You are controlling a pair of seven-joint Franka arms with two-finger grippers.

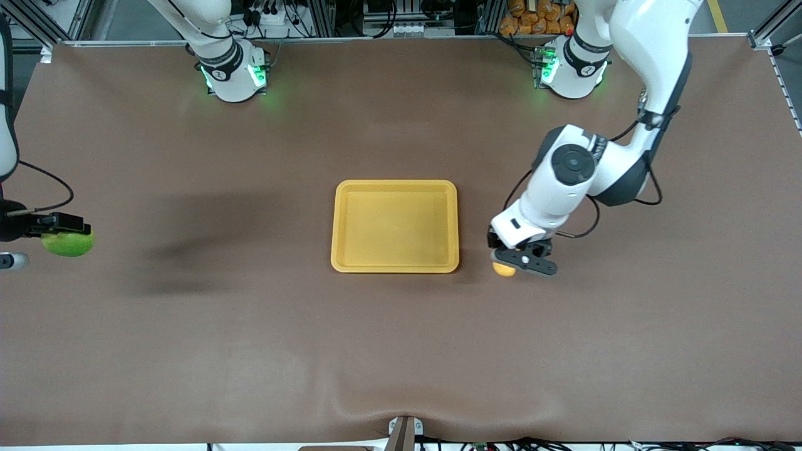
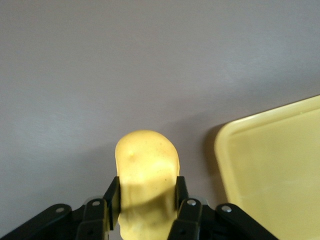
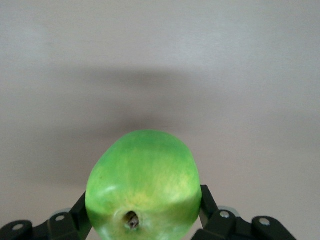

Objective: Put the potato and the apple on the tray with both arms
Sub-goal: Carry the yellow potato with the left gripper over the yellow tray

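The potato [image 2: 147, 172] sits clamped in the left tool [image 1: 521, 260] just beside the empty tray [image 1: 395, 266]; the apple [image 1: 68, 242], clamped in the right tool [image 3: 142, 222], hangs over the surface [image 1: 250, 351] well apart. Both should be carried level and lowered gently inside the rim before release.

A brown cloth covers the table [image 1: 250, 344], lying slightly rumpled along the edge nearest the front camera. The yellow tray [image 1: 395, 186] lies flat on it near the middle, with its long sides running across the table between the arms' ends.
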